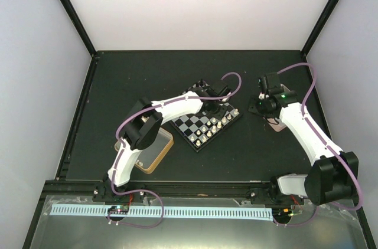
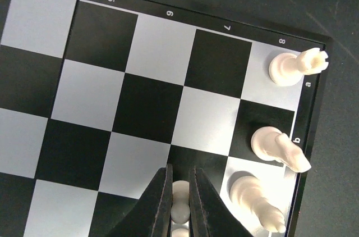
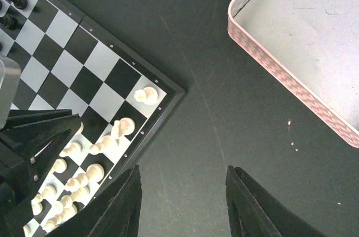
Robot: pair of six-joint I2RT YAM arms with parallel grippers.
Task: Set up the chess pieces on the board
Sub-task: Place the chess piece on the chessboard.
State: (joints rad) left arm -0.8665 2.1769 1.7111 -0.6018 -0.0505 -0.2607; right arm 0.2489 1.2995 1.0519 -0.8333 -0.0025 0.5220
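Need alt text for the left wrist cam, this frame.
The left claw, shut on a small cream-white piece, hangs over a black square near one corner of the board. Three more cream-white pieces stand along the board's right edge: a rook on the corner square, then a knight, then a slimmer piece.

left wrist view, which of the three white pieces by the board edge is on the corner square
The rook with the notched top, on the light corner square by the 8 and a marks; the other two pieces stand further down that edge.
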